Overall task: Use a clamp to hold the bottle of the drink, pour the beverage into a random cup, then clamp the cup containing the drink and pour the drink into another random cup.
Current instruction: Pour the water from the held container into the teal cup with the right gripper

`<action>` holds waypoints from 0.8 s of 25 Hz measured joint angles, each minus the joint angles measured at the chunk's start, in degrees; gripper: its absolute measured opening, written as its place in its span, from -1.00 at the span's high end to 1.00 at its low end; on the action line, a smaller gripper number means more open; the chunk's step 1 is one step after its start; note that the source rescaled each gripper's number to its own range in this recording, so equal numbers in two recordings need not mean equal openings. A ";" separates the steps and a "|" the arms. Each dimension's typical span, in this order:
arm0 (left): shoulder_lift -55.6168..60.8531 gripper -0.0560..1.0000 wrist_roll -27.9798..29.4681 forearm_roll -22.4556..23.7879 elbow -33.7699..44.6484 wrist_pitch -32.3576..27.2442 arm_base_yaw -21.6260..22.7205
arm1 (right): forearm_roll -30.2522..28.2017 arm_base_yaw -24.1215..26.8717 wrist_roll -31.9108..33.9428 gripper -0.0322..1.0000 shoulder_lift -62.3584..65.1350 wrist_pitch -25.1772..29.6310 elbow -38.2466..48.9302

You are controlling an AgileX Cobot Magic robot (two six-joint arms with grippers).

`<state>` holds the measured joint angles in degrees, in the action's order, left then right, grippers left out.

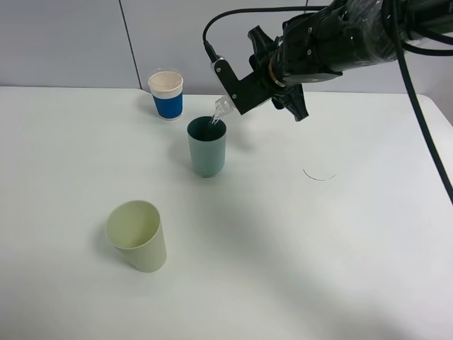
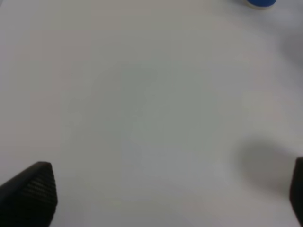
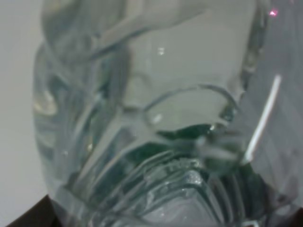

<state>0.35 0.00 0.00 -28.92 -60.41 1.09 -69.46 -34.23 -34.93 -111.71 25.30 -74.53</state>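
You are pouring the first drink: your right fingers (image 1: 231, 79) are clenching the small clear plastic bottle (image 1: 222, 108), tipping its mouth over the teal plastic tumbler (image 1: 207, 152) near the middle of the white tabletop (image 1: 340, 248). Your left fingers (image 2: 33, 191) are hanging released. The second pour, into the pale yellow-green tumbler (image 1: 138, 241) at seven o'clock from the teal one, is waiting.

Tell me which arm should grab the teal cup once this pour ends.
Left, likely. The right gripper is shut on the bottle, tipped over the teal tumbler. The left gripper is open and empty above the table, and the pale yellow-green tumbler stands on the left arm's side.
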 joint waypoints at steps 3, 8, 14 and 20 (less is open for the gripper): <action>0.00 -1.00 0.00 0.00 0.00 0.00 0.00 | -0.95 -0.06 0.00 0.92 0.00 0.00 0.00; 0.00 -1.00 0.00 0.00 0.00 0.00 0.00 | -1.60 -0.06 0.00 0.92 0.00 0.00 0.00; 0.00 -1.00 0.00 0.00 0.00 0.00 0.00 | -2.99 -0.06 0.00 0.92 0.00 0.00 -0.01; 0.00 -1.00 0.00 0.00 0.00 -0.05 0.00 | -3.89 -0.06 0.00 0.92 0.00 -0.57 -0.01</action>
<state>0.35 0.00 0.00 -28.92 -60.46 1.09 -73.35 -34.29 -34.93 -111.71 24.72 -74.54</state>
